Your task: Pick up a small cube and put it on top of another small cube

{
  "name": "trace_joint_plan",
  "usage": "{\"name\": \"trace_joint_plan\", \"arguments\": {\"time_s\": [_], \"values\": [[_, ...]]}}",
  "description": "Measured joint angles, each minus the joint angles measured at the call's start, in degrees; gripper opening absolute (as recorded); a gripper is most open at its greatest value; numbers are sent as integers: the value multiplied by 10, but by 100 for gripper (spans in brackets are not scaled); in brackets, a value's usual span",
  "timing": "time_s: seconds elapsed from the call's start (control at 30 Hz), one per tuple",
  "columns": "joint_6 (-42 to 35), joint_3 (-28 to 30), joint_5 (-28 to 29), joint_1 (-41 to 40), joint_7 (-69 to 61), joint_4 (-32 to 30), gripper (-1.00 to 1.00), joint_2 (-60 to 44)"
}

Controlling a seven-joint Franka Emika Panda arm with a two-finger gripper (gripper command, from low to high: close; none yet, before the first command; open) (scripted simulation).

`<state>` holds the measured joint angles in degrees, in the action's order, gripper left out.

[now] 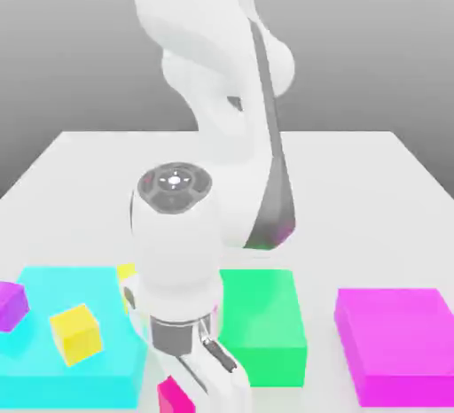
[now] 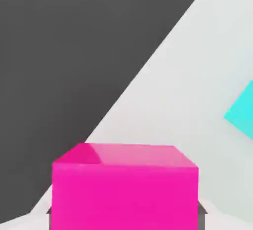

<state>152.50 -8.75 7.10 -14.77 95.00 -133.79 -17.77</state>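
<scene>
A small pink cube (image 1: 174,396) sits at the near edge of the exterior view, just under the arm's hand. My gripper (image 1: 188,392) is down around it, and in the hand view the pink cube (image 2: 124,187) lies between the two dark fingers (image 2: 49,211), which press its sides. A small yellow cube (image 1: 75,333) and a small purple cube (image 1: 11,303) rest tilted on a large cyan block (image 1: 62,376) at the exterior view's left. The corner of another yellow cube (image 1: 127,271) peeks out behind the arm.
A large green block (image 1: 263,324) stands just to the exterior view's right of the hand. A large magenta block (image 1: 399,342) lies further right. The arm's body hides the middle of the white table (image 1: 372,190).
</scene>
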Motion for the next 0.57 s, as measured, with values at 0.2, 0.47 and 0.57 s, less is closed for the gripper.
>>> {"name": "trace_joint_plan", "arguments": {"time_s": [0.2, 0.47, 0.57], "values": [[-85, 83, -24, -71, 78, 0, -100, 89], [-74, 151, -87, -179, 184, -26, 100, 92], [-74, 151, -87, -179, 184, -26, 100, 92]]}}
